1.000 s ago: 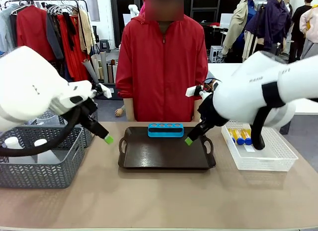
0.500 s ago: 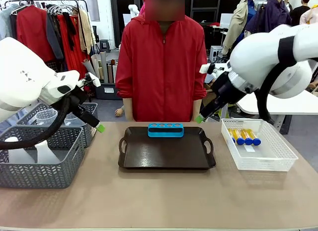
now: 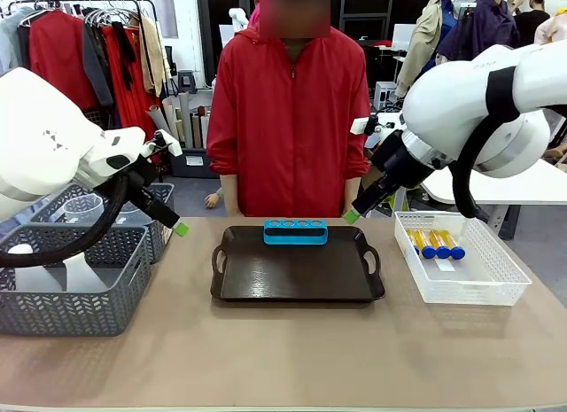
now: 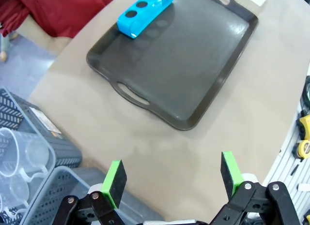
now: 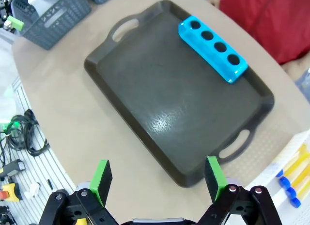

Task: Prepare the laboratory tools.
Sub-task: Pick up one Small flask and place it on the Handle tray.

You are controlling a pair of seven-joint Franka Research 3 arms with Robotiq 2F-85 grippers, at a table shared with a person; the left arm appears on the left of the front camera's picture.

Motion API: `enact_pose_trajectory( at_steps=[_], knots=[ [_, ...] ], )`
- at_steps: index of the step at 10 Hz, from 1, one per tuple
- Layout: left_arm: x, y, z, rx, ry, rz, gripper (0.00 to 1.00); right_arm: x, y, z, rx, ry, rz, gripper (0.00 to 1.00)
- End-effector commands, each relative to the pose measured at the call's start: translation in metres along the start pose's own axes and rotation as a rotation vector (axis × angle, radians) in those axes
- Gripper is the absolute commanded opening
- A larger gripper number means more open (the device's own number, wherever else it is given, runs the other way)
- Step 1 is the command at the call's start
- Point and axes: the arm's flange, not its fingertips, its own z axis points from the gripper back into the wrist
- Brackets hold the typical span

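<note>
We find, at the left, a grey basket point(image 3: 80, 297) on the counter point(image 3: 283, 359) holding a white conical flask point(image 3: 78, 272). A clear beaker point(image 4: 22, 155) with a handle sits in a second grey basket behind it. Neither has been taken out. The left gripper point(image 4: 172, 174) has risen and drawn back toward these baskets over the last second. A moment ago it hung low beside the left handle of the dark tray point(image 3: 292, 270). Its pads stand wide apart with nothing between them. On the tray, the blue tube rack point(image 3: 295, 231) lies against the far rim, and all its holes are unfilled. The rest of the tray is bare. The right gripper point(image 5: 157, 173) has likewise lifted away from the right end of the tray. It now hangs above that end of the tray, its pads spread and holding nothing. The orange tubes point(image 3: 434, 244) with blue caps lie side by side in that basket, untouched. We judge that the rack is now in place on the tray and that both arms are clearing off toward their own baskets for the next items. The glassware and tubes all remain to be brought across. The counter is a plain tan top, uncluttered apart from these items. A person in a red jacket point(image 3: 288, 120) stands at the far side behind the tray, taking no part at present. Behind, the room shows a clothes rail point(image 3: 80, 49) with red garments at the left.
</note>
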Motion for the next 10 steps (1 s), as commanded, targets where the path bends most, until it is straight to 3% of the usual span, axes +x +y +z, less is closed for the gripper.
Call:
enact_pose_trajectory(
  at_steps=[1,2,3,7,10],
  knots=[
    [0.001,0.0,0.0,0.006,-0.006,-0.002,1.0,0.0,-0.001,0.001,0.0,-0.003,-0.002,1.0],
    [0.007,-0.005,0.01,-0.067,0.08,-0.101,1.0,0.006,0.006,0.011,0.079,-0.086,0.117,1.0],
    [0.015,-0.007,0.022,-0.109,0.114,-0.127,1.0,0.017,0.006,0.023,0.128,-0.118,0.137,1.0],
    [0.045,0.003,0.069,-0.111,-0.031,-0.193,1.0,0.045,-0.003,0.076,0.13,-0.197,0.211,1.0],
    [0.058,0.012,0.101,-0.066,-0.078,-0.286,1.0,0.051,-0.024,0.117,0.125,-0.237,0.236,1.0]
  ],
)
